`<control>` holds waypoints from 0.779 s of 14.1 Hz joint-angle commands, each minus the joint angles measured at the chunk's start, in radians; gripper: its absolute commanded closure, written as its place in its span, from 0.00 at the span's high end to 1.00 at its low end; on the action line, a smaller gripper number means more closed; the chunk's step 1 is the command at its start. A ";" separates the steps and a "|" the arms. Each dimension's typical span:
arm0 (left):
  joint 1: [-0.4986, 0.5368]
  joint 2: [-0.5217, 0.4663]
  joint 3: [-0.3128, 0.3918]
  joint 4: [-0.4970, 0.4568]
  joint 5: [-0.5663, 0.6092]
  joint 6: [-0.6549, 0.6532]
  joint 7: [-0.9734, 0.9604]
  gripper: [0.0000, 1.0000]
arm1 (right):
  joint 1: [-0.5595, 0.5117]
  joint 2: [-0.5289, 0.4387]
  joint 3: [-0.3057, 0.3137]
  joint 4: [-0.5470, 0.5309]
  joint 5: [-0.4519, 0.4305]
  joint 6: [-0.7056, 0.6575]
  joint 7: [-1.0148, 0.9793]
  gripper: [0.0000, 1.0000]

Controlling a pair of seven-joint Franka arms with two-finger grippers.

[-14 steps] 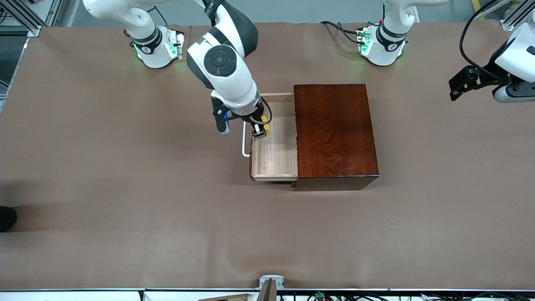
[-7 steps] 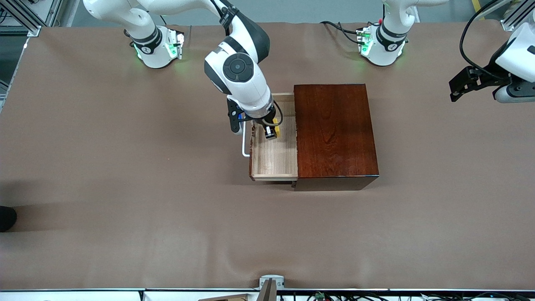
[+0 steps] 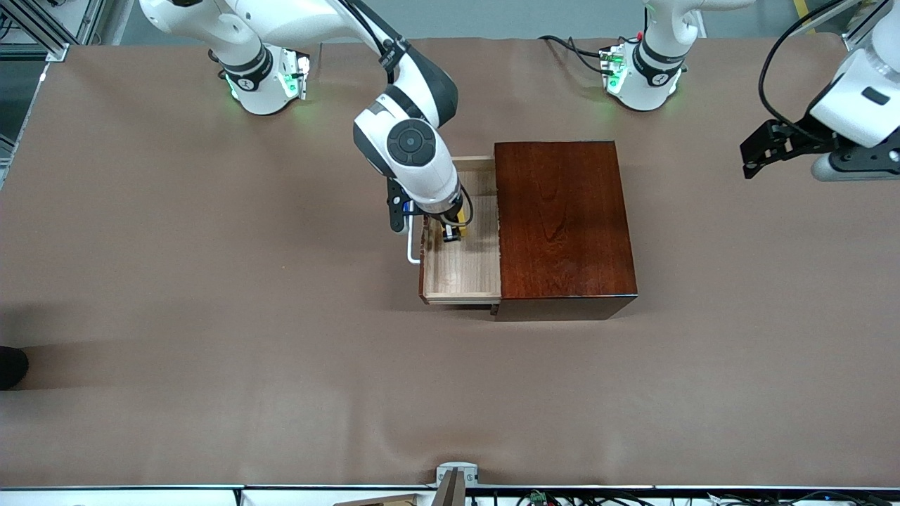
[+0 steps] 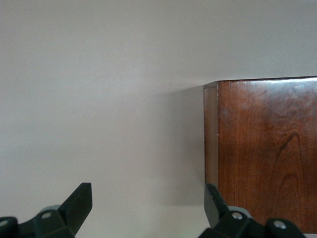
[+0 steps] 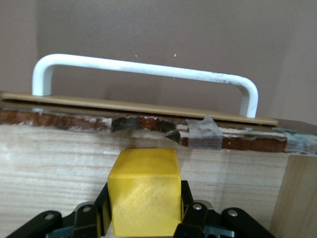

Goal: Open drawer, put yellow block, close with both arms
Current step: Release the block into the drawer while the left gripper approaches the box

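Brown table: pale-wood drawer (image 3: 464, 270) stands open; right gripper (image 3: 451, 232) clamps small yellow cube (image 5: 143, 191) inside it, unreleased; left gripper (image 4: 148, 208) waits, jaws apart.

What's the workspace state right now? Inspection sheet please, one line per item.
Surface: brown table cover, slightly wrinkled.
Job's things: drawer pulled open from the dark wooden box, white handle toward the right arm's end; yellow block held over the drawer's pale floor, close to its front wall.
Clutter: black round object at the table's left edge.
Grippers: right gripper shut on the yellow block, down in the drawer; left gripper open, waiting above the table beside the box, holding nothing.
Cables: black cables by the left arm's base.
Surroundings: metal frame pieces at the table corners.
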 commanded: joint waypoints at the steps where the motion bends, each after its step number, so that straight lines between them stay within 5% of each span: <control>1: 0.001 0.009 -0.026 0.001 -0.015 0.025 -0.012 1.00 | 0.012 0.004 -0.009 0.015 0.016 -0.007 0.026 0.24; 2: -0.001 0.017 -0.030 0.001 -0.020 0.029 -0.032 1.00 | 0.012 0.009 -0.009 0.015 0.016 -0.004 0.047 0.34; 4: -0.002 0.034 -0.070 0.004 -0.015 0.029 -0.100 1.00 | 0.012 0.009 -0.009 0.021 0.014 -0.010 0.069 0.72; 6: -0.004 0.073 -0.114 0.022 -0.014 0.031 -0.166 1.00 | 0.014 0.006 -0.009 0.024 0.007 -0.015 0.074 1.00; 11: -0.059 0.187 -0.190 0.075 -0.012 0.069 -0.350 1.00 | -0.017 0.000 -0.014 0.125 0.010 -0.106 0.058 1.00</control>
